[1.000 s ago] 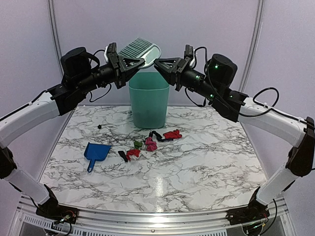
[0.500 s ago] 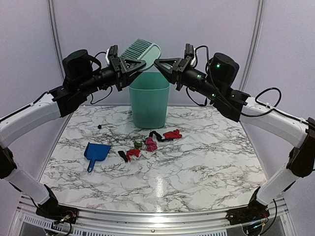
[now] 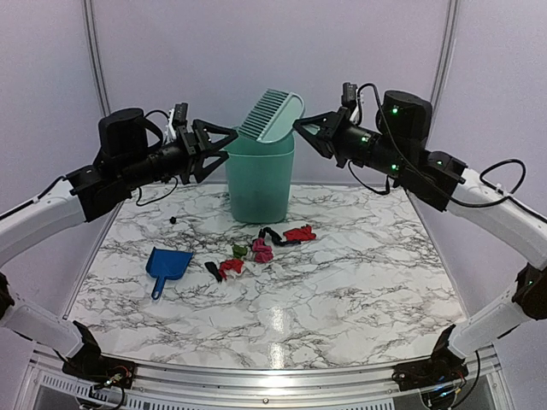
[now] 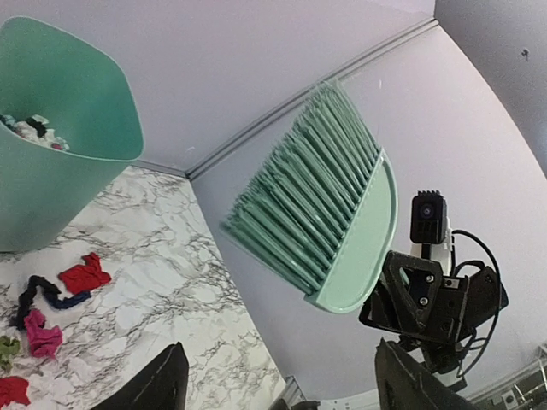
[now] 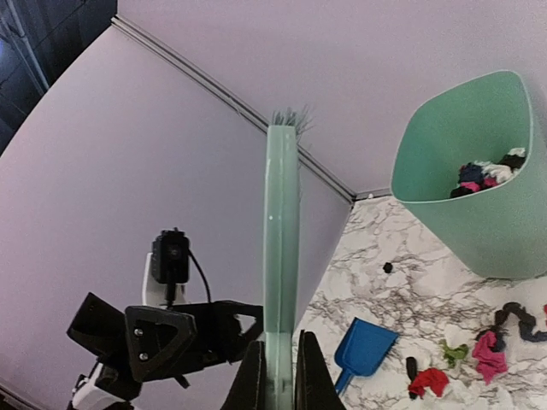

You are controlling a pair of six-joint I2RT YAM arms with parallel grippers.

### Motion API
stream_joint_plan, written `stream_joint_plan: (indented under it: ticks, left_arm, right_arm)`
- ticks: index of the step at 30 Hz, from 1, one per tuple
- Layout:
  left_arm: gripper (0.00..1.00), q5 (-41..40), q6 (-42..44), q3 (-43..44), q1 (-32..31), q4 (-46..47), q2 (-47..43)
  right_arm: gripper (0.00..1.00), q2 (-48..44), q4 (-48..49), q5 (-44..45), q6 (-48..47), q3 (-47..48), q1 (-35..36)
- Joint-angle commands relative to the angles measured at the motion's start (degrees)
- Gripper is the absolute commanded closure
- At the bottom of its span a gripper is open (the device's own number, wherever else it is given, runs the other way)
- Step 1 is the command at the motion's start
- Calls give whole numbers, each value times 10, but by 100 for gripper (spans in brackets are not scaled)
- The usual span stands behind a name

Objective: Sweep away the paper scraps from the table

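The right pincer point(image 5: 278, 363) is clenched on the handle of the green hand brush point(image 3: 272, 115). In its own wrist view the 2 fingers press on either side of the handle, and the brush rises edge-on from between them. From above, the brush is tilted, with its bristles facing up and to the left. Its head shows just above the rim of the teal bin point(image 3: 259, 179), high off the worktop point(image 3: 342, 290).

The left pincer point(image 4: 278, 363) is released. Its 2 fingers are spread wide with nothing between them, and it sits just left of the brush, apart from it, at about the height of the bin's rim. The 2 pincers face each other across the top of the bin.

The bin stands upright at the far middle of the worktop. Both wrist views show dark, pink and white bits point(image 5: 483, 175) lying inside it.

The paper scraps point(image 3: 256, 249) lie on the worktop in a loose cluster near the bin, on its near side. A red one and a black strip are closest to the bin. Nearer still are a magenta one, a green one, another red one, a black one and some white. 1 small black scrap point(image 3: 174, 219) sits alone to the left of the bin.

A blue dustpan point(image 3: 168, 265) rests flat, left of the cluster and apart from it, with its handle pointing toward the near edge. A metal rail point(image 3: 273, 376) runs along that edge.
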Motion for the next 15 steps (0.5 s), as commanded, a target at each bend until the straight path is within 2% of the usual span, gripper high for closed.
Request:
stream_joint_plan:
  ticks: [1,3,4,7,11,15]
  left_arm:
    - [13,-86,126,2,3,-163,-61]
    - [3,-135,160,-17,3,-212,-88]
    - [1,-175,175,-27,3,-242,-100]
    - [1,-293,200,-65,3,-318,-145]
    - [1,-420,206,-146,5,-371,-223]
    - [1,-430,240,-176,15,-429,-254]
  right_arm:
    - [100,-32,-114,69,-86,8,-1]
    - [100,-33,-158,83,-116,13,-2]
    - [100,-31,-181,87,-131,16,-2]
    - [100,-15,-227,87,-177,26,-1]
    - [100,18,-268,75,-210,43,2]
    - [100,50,-284,72,-224,59,14]
